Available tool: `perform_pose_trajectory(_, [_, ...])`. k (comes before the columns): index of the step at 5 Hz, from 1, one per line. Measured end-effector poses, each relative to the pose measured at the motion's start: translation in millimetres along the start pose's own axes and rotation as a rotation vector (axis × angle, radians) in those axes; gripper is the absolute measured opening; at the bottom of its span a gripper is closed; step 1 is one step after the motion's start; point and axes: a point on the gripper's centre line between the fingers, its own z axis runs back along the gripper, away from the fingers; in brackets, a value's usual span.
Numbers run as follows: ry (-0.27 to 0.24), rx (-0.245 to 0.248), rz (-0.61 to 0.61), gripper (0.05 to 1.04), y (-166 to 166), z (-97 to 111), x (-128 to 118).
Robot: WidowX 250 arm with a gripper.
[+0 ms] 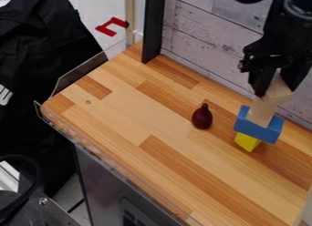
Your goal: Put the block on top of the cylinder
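Three pieces make up the stack you have to keep standing at the right of the camera view: a yellow block (247, 142) at the bottom, a blue block (258, 126) across it, and an upright pale piece (262, 112) on top, probably your cylinder, though you can't confirm its shape here. The pale wooden block (279, 89) is right at its upper end, seemingly off toward the right; whether it bears fully there, you can't tell. Let go with it off centre and it could tip off. Press too low and you could rock the blue block on its narrower support, bringing the whole stack down. One fingertip sits close to the upright piece, so opening could knock it sideways.

As for your gripper (276, 90), its fingers are parted only by the wooden block's width and look clamped on its sides.
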Motion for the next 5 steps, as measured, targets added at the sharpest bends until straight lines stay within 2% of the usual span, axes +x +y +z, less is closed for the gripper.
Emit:
perform_pose_trajectory(3, [0.014,-0.011,-0.01,0.555,-2.9,-5.7,-1.2])
perform_pose_trajectory(4, [0.021,-0.012,-0.009,0.6,-3.1,-6.8,-2.9])
perform_pose_trajectory(5, [0.03,-0.011,-0.017,0.896,-2.7,-6.3,-3.8])
